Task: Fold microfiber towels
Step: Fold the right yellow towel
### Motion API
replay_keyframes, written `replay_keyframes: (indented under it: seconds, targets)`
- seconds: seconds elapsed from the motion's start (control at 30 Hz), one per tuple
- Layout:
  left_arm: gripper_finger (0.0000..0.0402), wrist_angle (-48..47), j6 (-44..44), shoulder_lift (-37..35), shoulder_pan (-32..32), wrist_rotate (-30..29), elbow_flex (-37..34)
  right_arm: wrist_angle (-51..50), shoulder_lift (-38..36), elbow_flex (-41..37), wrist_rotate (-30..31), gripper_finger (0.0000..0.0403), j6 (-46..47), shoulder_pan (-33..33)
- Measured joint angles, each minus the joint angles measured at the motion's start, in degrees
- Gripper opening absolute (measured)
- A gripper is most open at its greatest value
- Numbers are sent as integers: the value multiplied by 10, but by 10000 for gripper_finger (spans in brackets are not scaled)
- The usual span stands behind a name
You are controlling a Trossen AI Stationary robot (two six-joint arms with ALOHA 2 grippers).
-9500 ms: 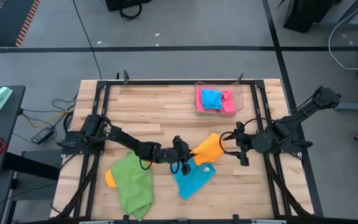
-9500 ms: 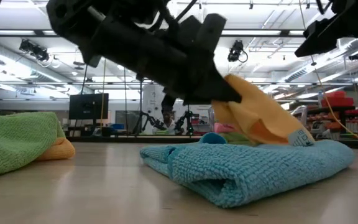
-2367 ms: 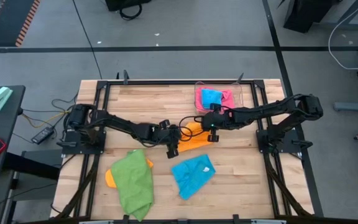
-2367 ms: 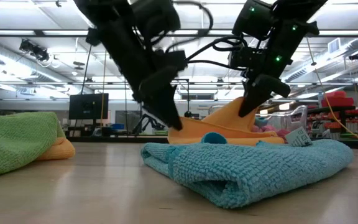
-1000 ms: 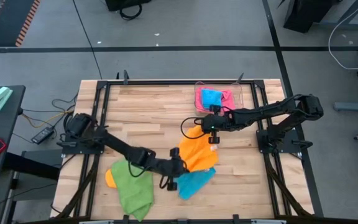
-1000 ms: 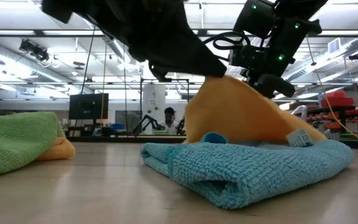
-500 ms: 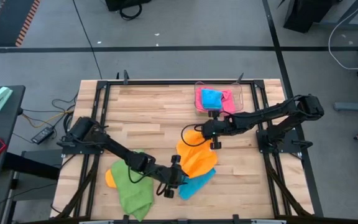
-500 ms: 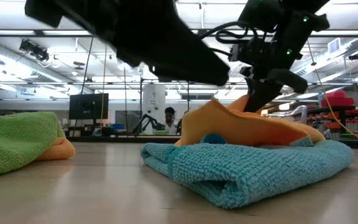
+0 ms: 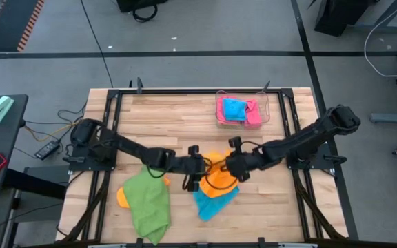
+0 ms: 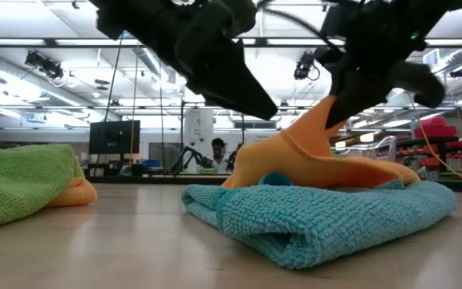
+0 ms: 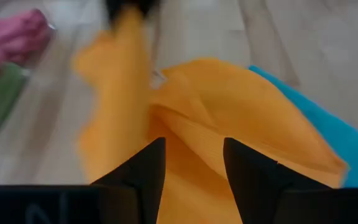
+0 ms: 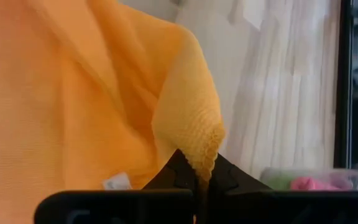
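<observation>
One small white label (image 12: 117,182) is sewn to the orange towel (image 9: 219,178); no writing can be read. The towel, draped over the blue towel (image 9: 211,202), is pinched by the right gripper (image 9: 230,170); the left gripper (image 9: 193,172) is parted just beside it.

We saw both dark arms reaching inward over table centre. Left gripper (image 9: 197,167) had fingers (image 11: 143,167) parted. Right gripper (image 9: 231,167) was pinched closed, just opposite left.
</observation>
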Motion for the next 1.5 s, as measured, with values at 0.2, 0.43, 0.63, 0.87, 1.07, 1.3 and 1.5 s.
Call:
replay_keyframes:
  seconds: [0.2, 0.43, 0.63, 0.87, 1.07, 1.3, 1.5]
  targets:
    - [173, 6, 39, -16, 21, 46, 0, 2, 0, 0, 17, 7, -22, 59]
    - [211, 97, 71, -19, 33, 87, 0, -7, 0, 27, -2, 7, -19, 103]
    - [251, 100, 48, -19, 60, 144, 0, -90, 0, 112, -80, 7, 9, 123]
    - [259, 86, -32, -19, 91, 314, 0, -101, 0, 166, -299, 7, 65, 123]
    - [243, 68, -52, -19, 71, 323, 0, -40, 14, 95, -328, 7, 145, 129]
    - [232, 89, -67, -6, 29, 257, 1, 6, 81, 46, -265, 7, 228, 165]
    - [235, 96, -92, 4, 11, 218, 0, -70, 164, 67, -87, 7, 247, 220]
